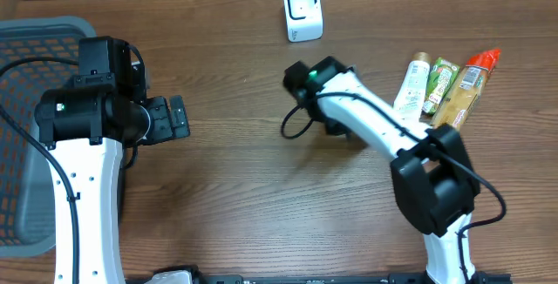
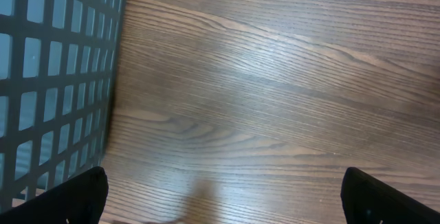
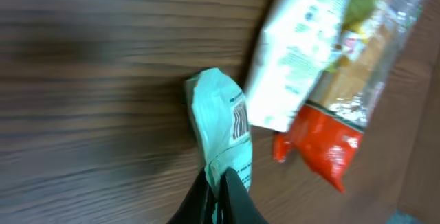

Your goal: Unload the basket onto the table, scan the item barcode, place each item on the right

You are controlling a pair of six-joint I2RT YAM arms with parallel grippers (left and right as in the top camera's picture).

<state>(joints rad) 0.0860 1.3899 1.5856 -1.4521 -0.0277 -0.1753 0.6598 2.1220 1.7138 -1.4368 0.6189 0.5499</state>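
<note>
My right gripper (image 3: 221, 177) is shut on the crimped end of a pale green packet (image 3: 221, 124), which hangs just above the wood. A black barcode (image 3: 239, 121) shows on the packet's side. In the overhead view my right arm (image 1: 349, 101) covers the packet. It reaches toward the table's middle, below the white scanner (image 1: 302, 11) that stands at the far edge. My left gripper (image 1: 180, 118) is open and empty, hovering over bare wood (image 2: 223, 198) beside the basket.
A grey mesh basket (image 1: 26, 49) fills the left side, and its wall (image 2: 55, 80) shows in the left wrist view. A white tube (image 1: 411, 85), a green packet (image 1: 440, 84) and an orange-red packet (image 1: 471, 84) lie together at the right.
</note>
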